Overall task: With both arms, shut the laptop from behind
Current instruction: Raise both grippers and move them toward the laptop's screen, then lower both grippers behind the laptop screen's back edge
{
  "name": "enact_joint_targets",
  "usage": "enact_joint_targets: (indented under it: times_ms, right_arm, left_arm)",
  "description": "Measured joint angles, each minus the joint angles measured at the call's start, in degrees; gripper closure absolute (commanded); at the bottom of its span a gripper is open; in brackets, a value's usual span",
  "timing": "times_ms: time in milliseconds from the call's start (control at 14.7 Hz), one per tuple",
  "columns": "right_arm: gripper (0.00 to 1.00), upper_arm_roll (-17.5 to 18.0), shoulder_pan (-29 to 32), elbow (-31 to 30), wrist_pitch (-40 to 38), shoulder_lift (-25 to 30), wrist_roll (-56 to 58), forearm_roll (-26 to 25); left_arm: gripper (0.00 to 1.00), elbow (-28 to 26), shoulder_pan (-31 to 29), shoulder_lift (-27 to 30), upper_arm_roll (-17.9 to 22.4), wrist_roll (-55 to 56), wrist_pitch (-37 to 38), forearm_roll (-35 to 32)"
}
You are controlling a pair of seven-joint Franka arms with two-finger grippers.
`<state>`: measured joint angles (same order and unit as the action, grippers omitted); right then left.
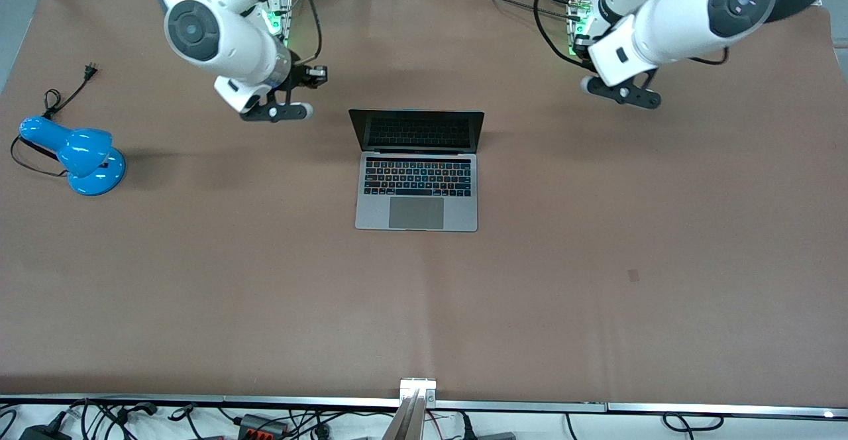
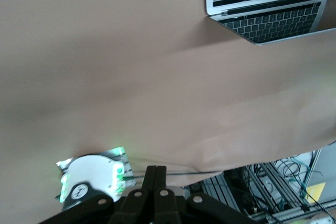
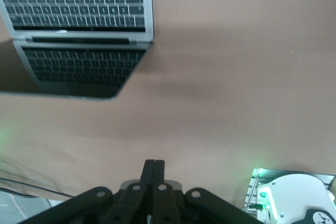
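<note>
Going across the front view: a blue lamp [image 1: 79, 156] sits at the right arm's end of the table. Next comes the right gripper [image 1: 277, 111], fingers pressed together, holding nothing, hovering over bare table. The laptop [image 1: 417, 181] sits mid-table, lid up, screen facing the front camera. The left gripper [image 1: 623, 93] (also pressed shut and empty) hangs over the table toward the left arm's end. I'd bring both in above the lid's top edge, spaced evenly, and push it down together so it doesn't twist or slide.
</note>
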<state>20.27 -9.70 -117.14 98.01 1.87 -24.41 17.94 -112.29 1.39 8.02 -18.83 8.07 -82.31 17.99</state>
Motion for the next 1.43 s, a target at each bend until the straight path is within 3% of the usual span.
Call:
enact_joint_targets:
  times_ms: [204,544,748,1019,1427]
  right_arm:
    - [1.0,0.1,-2.0,-3.6,1.0,2.3,-0.7,1.6]
    - [1.0,0.1,-6.4,-8.4,7.0,3.6,-3.4,2.6]
    - [1.0,0.2,-9.4,-9.6,10.5,2.9,-6.3,2.6]
    - [1.0,0.1,-10.0,-9.8,16.0,-0.4,-6.9,2.6]
    - [1.0,0.0,-10.0,-9.4,22.2,-5.8,-6.9,2.6]
  left_arm:
    - [0.99,-7.2,0.1,2.9,-4.6,0.1,-7.7,3.0]
    - [0.99,-15.5,0.1,2.9,-12.5,3.9,-22.7,8.4]
    - [0.99,-17.4,0.2,2.9,-17.5,7.7,-28.0,8.8]
    - [0.99,-18.7,0.1,1.8,-19.6,8.7,-35.0,8.8]
    - [0.99,-19.3,0.1,-6.1,-24.0,10.1,-47.8,8.8]
